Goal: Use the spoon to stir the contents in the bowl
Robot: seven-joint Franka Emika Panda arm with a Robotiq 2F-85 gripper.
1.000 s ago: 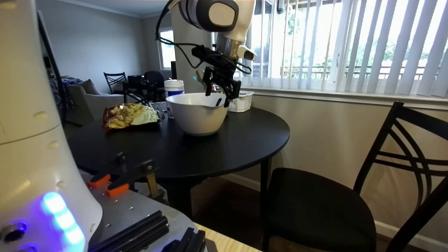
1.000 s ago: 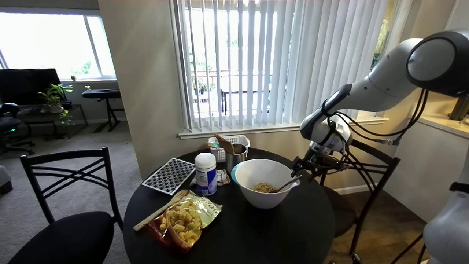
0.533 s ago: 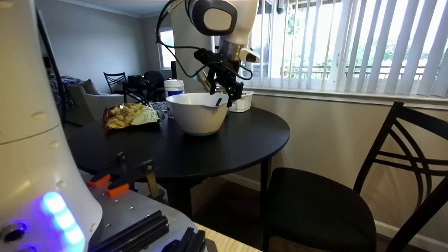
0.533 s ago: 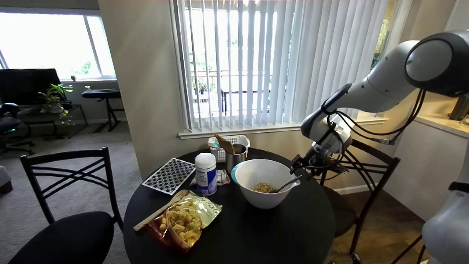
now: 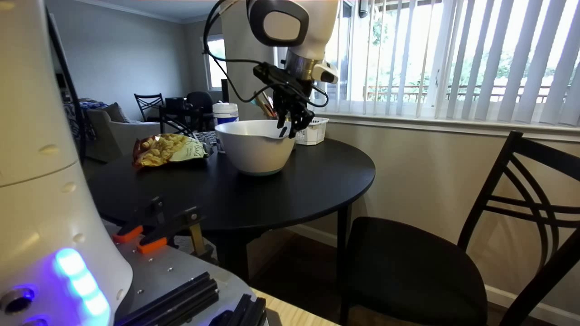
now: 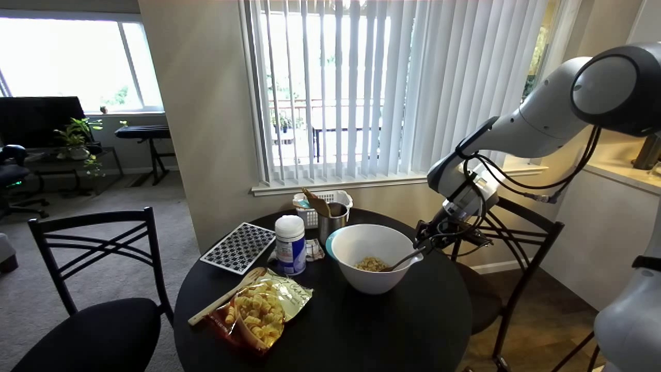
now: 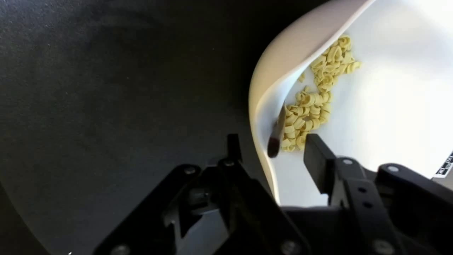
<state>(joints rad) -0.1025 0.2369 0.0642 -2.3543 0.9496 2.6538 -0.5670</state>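
Note:
The white bowl (image 6: 373, 281) stands on the black table, also in the other views (image 5: 256, 154) (image 7: 272, 71). Yellow pasta (image 7: 308, 109) lies in its bottom. The spoon (image 6: 408, 257) leans in the bowl, its dark handle end by the near rim; the handle also shows in the wrist view (image 7: 277, 132). My gripper (image 7: 274, 148) is open above that rim, also in an exterior view (image 5: 287, 129). In the wrist view the handle end appears just ahead of the gap, one finger over the bowl's inside and one outside the rim. The spoon's head is partly hidden by pasta.
A pasta bag (image 6: 258, 310) and a wooden fork (image 6: 222, 302) lie beside the bowl. A white canister (image 6: 290, 248), a metal utensil holder (image 6: 332, 227), a white basket (image 6: 338, 197) and a patterned board (image 6: 240, 248) stand or lie behind. A black chair (image 5: 408, 267) is near the table.
My gripper has turned and shifted slightly at the rim near the spoon handle. Its fingertips look closer together in the exterior views. The spoon and bowl have not moved.

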